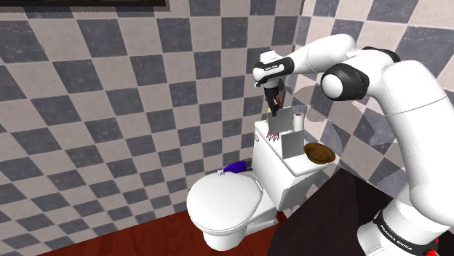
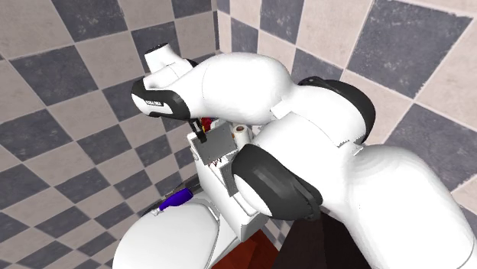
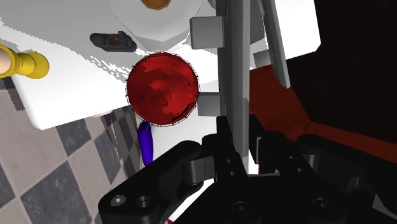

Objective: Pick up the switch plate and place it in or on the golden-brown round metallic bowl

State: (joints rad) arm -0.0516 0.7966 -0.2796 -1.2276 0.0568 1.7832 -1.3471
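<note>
1. The switch plate (image 1: 293, 144) is a plain grey rectangle standing upright over the toilet tank lid (image 1: 260, 129). The wrist view shows it edge-on (image 3: 236, 76). Whether its lower edge touches the lid cannot be determined.
2. The gripper (image 1: 274, 113) is just above the plate's top edge, its jaws not yet closed on it. The black fingers (image 3: 216, 153) are one to each side, near the plate's upper corner.
3. The bowl (image 1: 319, 153) is golden-brown and round. It sits at the lid's end on the shoulder view's right, beyond a second grey plate.
4. A red round object (image 1: 274, 135) is on the lid behind the plate in the shoulder view, mostly hidden by it. A white paper roll (image 1: 299, 118) is behind the plate.
5. A blue object (image 1: 234, 169) lies on top of the toilet, at the back of the seat lid by the tank.
6. Lettering: "FRANKA EMIKA" is on the arm's lowest link (image 1: 399, 236). The small hand label (image 1: 271, 68) is unreadable.
</note>
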